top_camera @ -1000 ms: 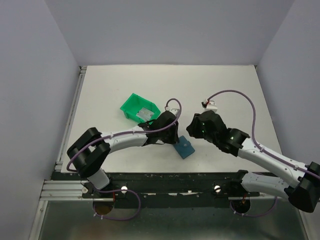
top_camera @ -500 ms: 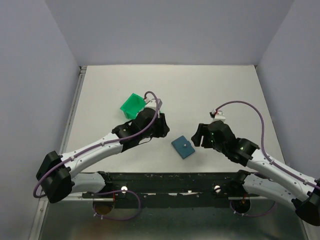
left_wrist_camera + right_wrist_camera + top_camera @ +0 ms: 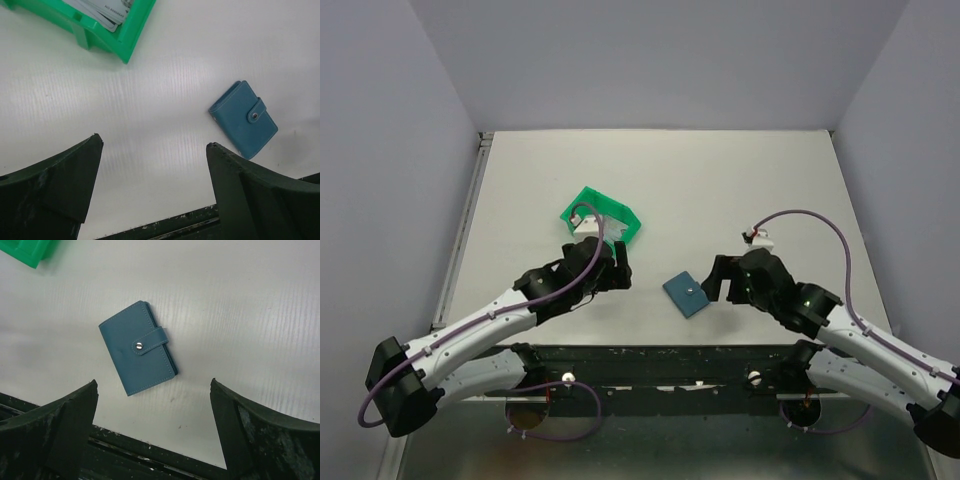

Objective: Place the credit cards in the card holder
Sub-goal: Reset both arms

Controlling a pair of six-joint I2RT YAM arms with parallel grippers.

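So both arms are hanging over the white counter (image 3: 720, 180) and neither one has anything in it. The left end effector (image 3: 154, 142) has its jaws spread wide, just bare counter showing between them, and it's the same for the right end effector (image 3: 153, 383): wide apart, gripping nothing. The card holder (image 3: 687, 292) is lying flat on the counter close to the near edge, pretty much between the two arms and touching neither. It's folded closed, with the little strap over the front and the metal stud showing, and it sits at an angle to the counter edge. From the right wrist cam it's right there between the fingers' reach but lower down, on the surface. The credit cards (image 3: 102, 7) are in the green bin (image 3: 603, 212), a small stack of silvery grey ones poking into the top of the left wrist view. The bin is further back on the counter, well apart from the card holder, and from above the left arm's wrist covers part of it, so I can't count the cards.
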